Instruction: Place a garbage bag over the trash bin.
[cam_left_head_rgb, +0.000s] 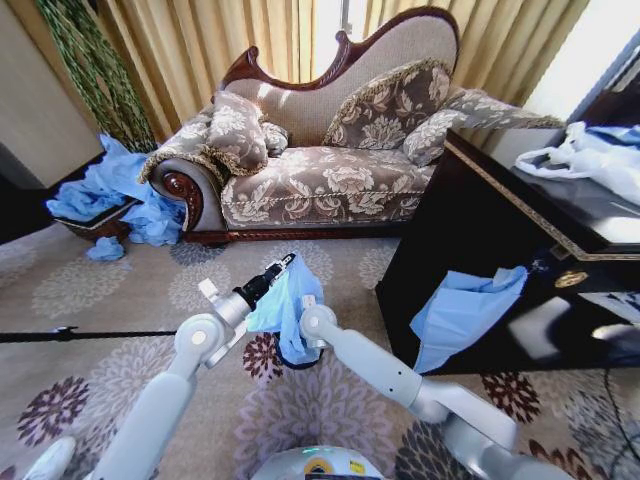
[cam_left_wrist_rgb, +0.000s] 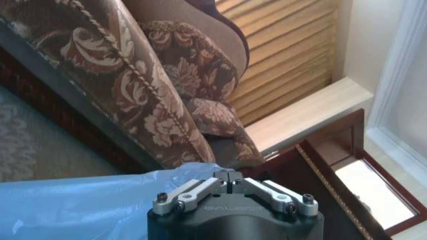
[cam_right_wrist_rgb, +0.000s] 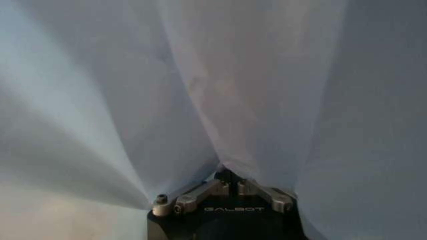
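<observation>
Garbage bag (cam_left_head_rgb: 283, 305) hangs low over the patterned carpet (cam_left_head_rgb: 120, 290) in front of the sofa (cam_left_head_rgb: 320, 160), held up between the two arms. Ordered by size: the sofa stands against the curtains, and all else sits on the robot's side of it. The dark cabinet (cam_left_head_rgb: 480, 230) is to the sofa's right, a flat light-blue sheet (cam_left_head_rgb: 460, 310) draped on its front. A heap of blue plastic (cam_left_head_rgb: 110, 195) lies off the sofa's left end. The bag is crumpled and covers most of the trash bin (cam_left_head_rgb: 296, 362), of which a dark sliver peeks out beneath it. The left gripper (cam_left_head_rgb: 285, 263) is clenched on the bag's upper edge, on the side towards the sofa. The right gripper (cam_right_wrist_rgb: 229, 176) pinches a fold of the bag.
</observation>
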